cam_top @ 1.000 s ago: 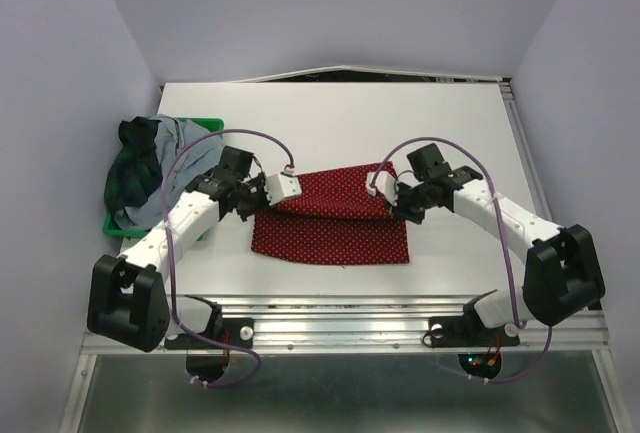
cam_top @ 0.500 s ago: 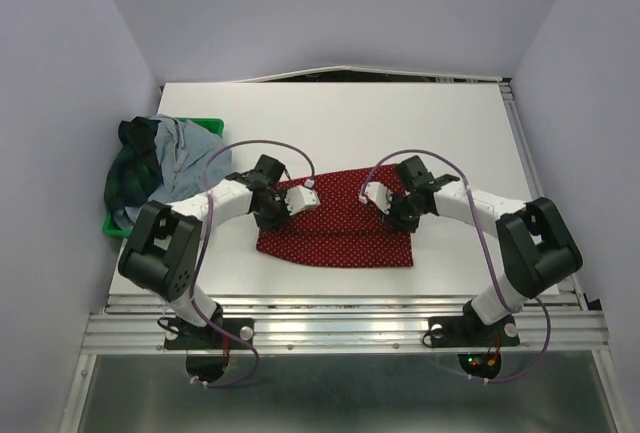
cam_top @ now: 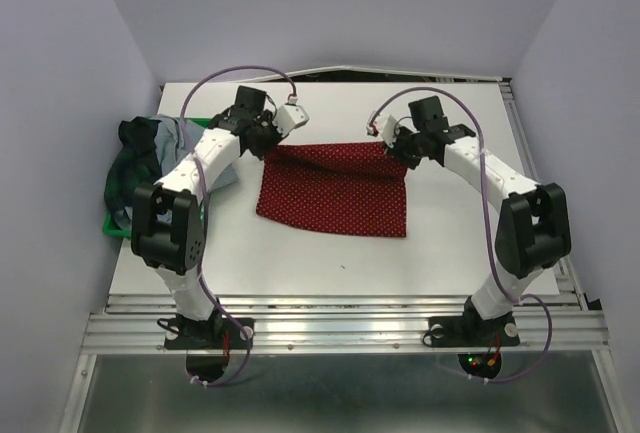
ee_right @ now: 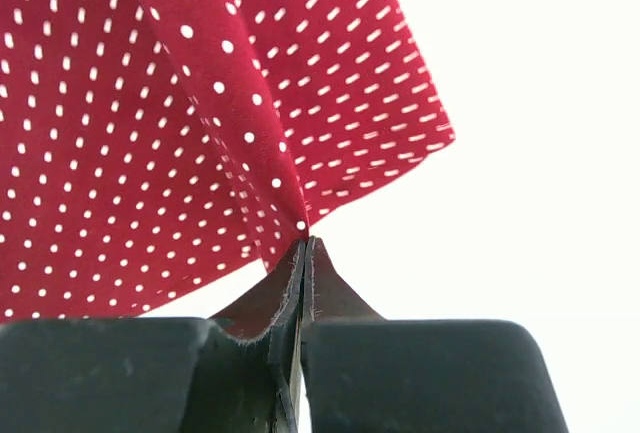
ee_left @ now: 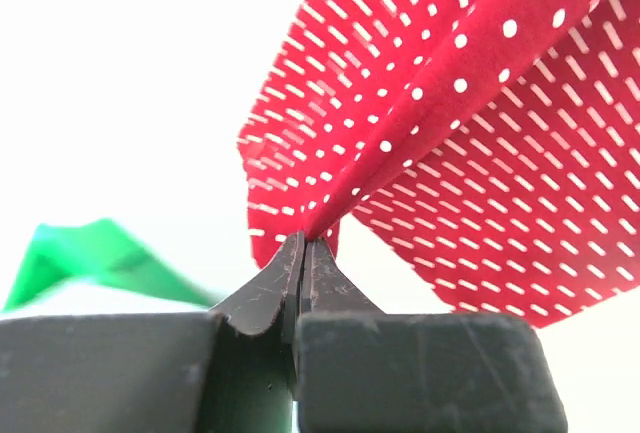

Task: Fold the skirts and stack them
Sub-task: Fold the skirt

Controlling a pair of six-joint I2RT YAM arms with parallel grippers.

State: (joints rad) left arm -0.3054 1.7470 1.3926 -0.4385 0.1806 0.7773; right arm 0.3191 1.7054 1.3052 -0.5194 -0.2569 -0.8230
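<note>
At the two side edges of the dark red dotted skirt (cam_top: 335,191), the left gripper (cam_top: 268,145) and right gripper (cam_top: 399,146) each have their jaws pinched together on a fold of cloth. The skirt spreads toward the near side across the middle of the white table (cam_top: 450,253). At the left edge, a green plaid skirt (cam_top: 128,175) and a grey-blue skirt (cam_top: 186,143) are heaped on a green tray (cam_top: 118,226).

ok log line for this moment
left jaws: shut on red dotted skirt left edge | right jaws: shut on right edge | green plaid skirt: on green tray
</note>
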